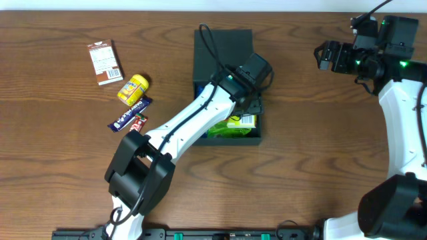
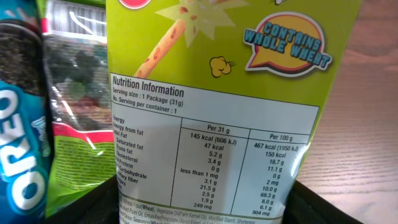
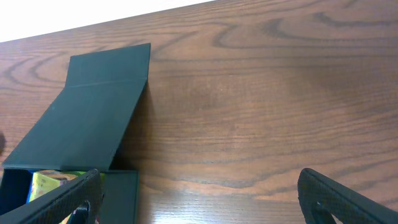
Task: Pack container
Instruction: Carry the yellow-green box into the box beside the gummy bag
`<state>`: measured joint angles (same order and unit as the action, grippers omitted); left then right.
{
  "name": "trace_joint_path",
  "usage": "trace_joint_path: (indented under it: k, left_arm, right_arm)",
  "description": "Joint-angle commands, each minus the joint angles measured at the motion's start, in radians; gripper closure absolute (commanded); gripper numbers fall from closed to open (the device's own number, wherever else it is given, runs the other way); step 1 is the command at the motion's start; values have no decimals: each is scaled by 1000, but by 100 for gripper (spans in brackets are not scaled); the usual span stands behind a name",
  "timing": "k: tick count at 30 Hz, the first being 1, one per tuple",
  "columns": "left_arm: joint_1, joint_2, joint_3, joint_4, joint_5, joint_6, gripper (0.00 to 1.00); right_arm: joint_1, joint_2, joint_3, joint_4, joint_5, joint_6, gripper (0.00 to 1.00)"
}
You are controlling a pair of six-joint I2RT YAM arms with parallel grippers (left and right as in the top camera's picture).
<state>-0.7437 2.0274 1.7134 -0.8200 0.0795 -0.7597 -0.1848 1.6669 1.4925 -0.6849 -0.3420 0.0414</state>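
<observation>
The container (image 1: 223, 52) is a dark square box with its lid open flat toward the back, at the table's middle. It also shows in the right wrist view (image 3: 87, 112). My left gripper (image 1: 248, 100) hangs over the box, open around a lime-green snack packet (image 2: 217, 93) that stands between its fingers (image 2: 202, 211). The packet's lower part shows in the box (image 1: 235, 124). A blue Oreo pack (image 2: 18, 155) and another green packet (image 2: 74, 93) stand beside it inside. My right gripper (image 1: 323, 57) is open and empty at the far right, above bare wood (image 3: 199, 199).
Left of the container lie a brown snack carton (image 1: 105, 62), a yellow packet (image 1: 133, 89), a blue bar (image 1: 130, 113) and a small red packet (image 1: 138, 123). My left arm reaches diagonally from the front edge to the box.
</observation>
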Motion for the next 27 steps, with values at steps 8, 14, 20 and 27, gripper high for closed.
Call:
trace_joint_path:
  k: [8,14,20,27]
  left_arm:
    - [-11,13,17,-1,-1,13,4]
    - [8,11,18,-3,-8,33,5]
    - [58,-1,18,-31,-37,46,82]
    - [48,13,15,-48,-37,99,95]
  right_arm:
    - [-8,-19,13,-8,-7,3,1]
    - [-8,-19,13,-16,-6,3,1]
    - [-8,-19,13,-15,-7,3,1]
    - [-8,-19,13,-14,-6,3,1]
